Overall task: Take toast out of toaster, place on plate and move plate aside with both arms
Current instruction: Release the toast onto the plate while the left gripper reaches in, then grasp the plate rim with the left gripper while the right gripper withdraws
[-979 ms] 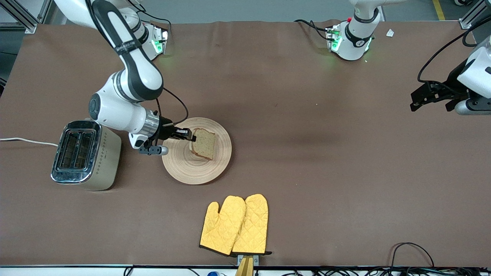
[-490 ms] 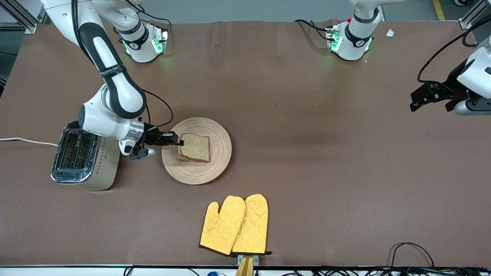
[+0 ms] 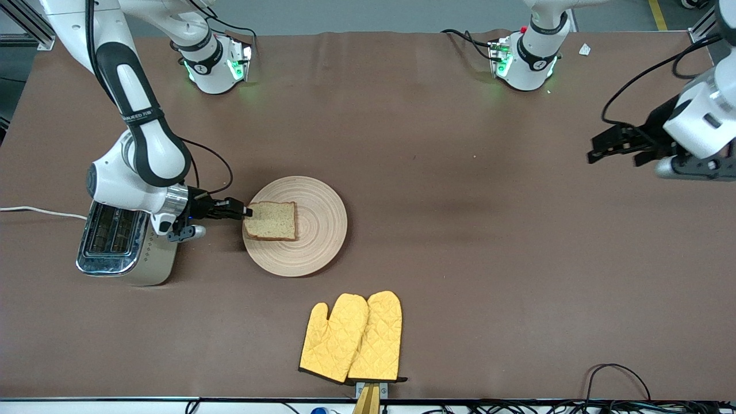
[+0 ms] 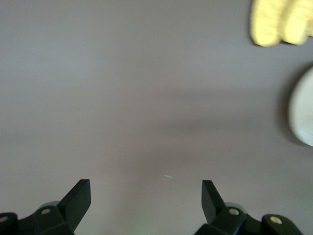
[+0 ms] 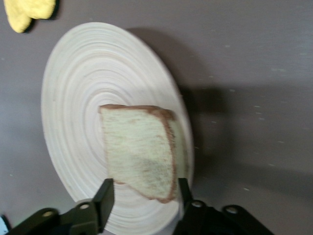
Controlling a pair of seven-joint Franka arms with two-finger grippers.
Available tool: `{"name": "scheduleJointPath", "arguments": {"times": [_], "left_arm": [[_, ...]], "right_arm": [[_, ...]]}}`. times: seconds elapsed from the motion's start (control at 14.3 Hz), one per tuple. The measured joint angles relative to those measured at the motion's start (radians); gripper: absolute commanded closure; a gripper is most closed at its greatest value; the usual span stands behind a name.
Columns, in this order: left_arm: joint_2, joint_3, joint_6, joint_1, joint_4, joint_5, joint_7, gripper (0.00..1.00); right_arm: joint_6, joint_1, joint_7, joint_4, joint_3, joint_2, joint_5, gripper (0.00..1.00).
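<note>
The toast (image 3: 270, 220) lies flat on the round wooden plate (image 3: 319, 241), at the plate's edge toward the toaster. My right gripper (image 3: 247, 211) reaches in low from the toaster's side, and its fingers stand on either side of the toast's end, letting it go. In the right wrist view the toast (image 5: 139, 152) sits between the two fingers of the right gripper (image 5: 144, 191), over the plate (image 5: 83, 93). My left gripper (image 3: 598, 152) is open and empty in the air over bare table at the left arm's end, also shown in its own wrist view (image 4: 146, 196).
A silver toaster (image 3: 123, 241) with empty slots stands beside the plate toward the right arm's end, under the right arm's wrist. Two yellow oven mitts (image 3: 353, 339) lie nearer to the front camera than the plate. Cables (image 3: 621, 379) trail at the table's front edge.
My right gripper has drawn back toward the toaster, and the toast has come with it, going from tilted to flat and from the plate's middle to its edge. My left gripper has shifted slightly inward.
</note>
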Motion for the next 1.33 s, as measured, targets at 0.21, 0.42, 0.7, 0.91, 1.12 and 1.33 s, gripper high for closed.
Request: {"name": "scheduleJointPath", "arguments": {"times": [0.21, 0.42, 0.7, 0.91, 1.12, 1.33], "left_arm": [[0.131, -0.002, 0.056, -0.034, -0.017, -0.188, -0.001, 0.0], [0.281, -0.005, 0.215, -0.133, -0.017, -0.363, -0.008, 0.0], [0.497, -0.034, 0.475, -0.284, -0.006, -0.569, 0.049, 0.01], [0.658, -0.053, 0.674, -0.409, 0.043, -0.707, 0.185, 0.01], [0.81, -0.056, 0.802, -0.537, 0.145, -0.874, 0.328, 0.01], [0.921, -0.056, 0.866, -0.617, 0.232, -1.003, 0.436, 0.2]], "right_arm": [[-0.057, 0.0, 0.0, 0.007, -0.046, -0.006, -0.07, 0.0], [-0.165, 0.0, 0.13, 0.092, -0.07, -0.028, -0.293, 0.0], [-0.466, 0.006, 0.359, 0.362, -0.07, -0.092, -0.607, 0.0], [-0.553, 0.008, 0.386, 0.518, -0.072, -0.104, -0.757, 0.0], [-0.636, -0.025, 0.4, 0.629, -0.077, -0.104, -0.843, 0.0], [-0.703, -0.174, 0.399, 0.715, -0.04, -0.118, -0.822, 0.0]]}}
